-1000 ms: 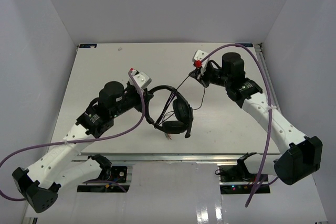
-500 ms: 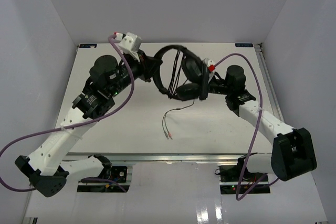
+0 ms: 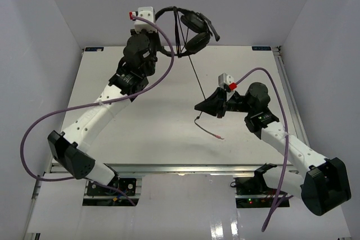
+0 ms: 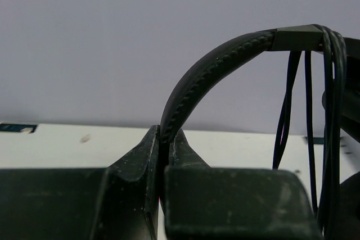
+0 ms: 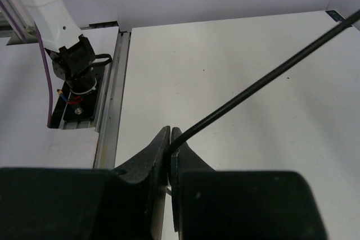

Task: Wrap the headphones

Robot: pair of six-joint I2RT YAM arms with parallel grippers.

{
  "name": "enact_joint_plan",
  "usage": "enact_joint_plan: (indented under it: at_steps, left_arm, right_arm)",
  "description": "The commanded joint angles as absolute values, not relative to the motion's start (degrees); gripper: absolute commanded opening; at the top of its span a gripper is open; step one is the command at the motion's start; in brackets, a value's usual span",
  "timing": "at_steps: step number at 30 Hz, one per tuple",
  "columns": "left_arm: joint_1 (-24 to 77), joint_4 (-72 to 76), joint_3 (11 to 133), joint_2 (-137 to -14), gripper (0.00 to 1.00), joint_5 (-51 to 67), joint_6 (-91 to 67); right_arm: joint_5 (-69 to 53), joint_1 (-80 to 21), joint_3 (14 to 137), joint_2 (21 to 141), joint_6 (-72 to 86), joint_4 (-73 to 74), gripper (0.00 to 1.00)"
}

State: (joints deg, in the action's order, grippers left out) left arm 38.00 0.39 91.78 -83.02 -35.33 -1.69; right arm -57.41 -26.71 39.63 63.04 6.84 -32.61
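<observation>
Both pincers [image 4: 165, 134] [image 5: 170, 134] clamp the headphones [image 3: 197, 24]

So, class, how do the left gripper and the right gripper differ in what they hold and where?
The left gripper pinches the headband; the right gripper pinches the thin cable. The left gripper is high at the far table edge; the right gripper is lower, mid-table. Both are shut on the headphones.

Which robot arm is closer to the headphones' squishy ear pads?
Left. The left end effector is shut on the headband, across the loop from the earcups, up in the air. The right end effector pinches the cable lower down, far from them.
</observation>
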Motion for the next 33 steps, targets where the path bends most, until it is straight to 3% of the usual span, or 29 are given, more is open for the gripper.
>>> enact_joint_plan:
  at_steps: [1, 10, 15, 20, 33]
  left_arm:
    - [31.29, 2.9, 90.62, -85.46, 0.0, -45.04, 2.47]
    - [29.72, -8.07, 86.61, -93.0, 0.0, -40.36, 4.98]
    - [32.0, -9.11, 77.08, -92.74, 0.0, -35.45, 12.91]
    - [32.91, -10.0, 71.76, -90.76, 0.0, -34.16, 12.02]
    - [27.33, -36.03, 101.17, -104.76, 0.0, -21.36, -31.01]
  right_arm:
    - [-57.88, -28.57, 42.22, 61.32, 1.13, -21.0, 0.08]
    - [-51.71, -30.71, 48.73, 61.14, -9.63, -7.37, 0.08]
    - [-40.65, -31.52, 58.48, 62.51, -22.27, 8.16, 0.08]
    - [-38.98, -32.35, 60.99, 64.34, -25.2, 11.07, 0.08]
    - [-43.95, -36.03, 54.67, 62.67, -24.87, 9.58, 0.08]
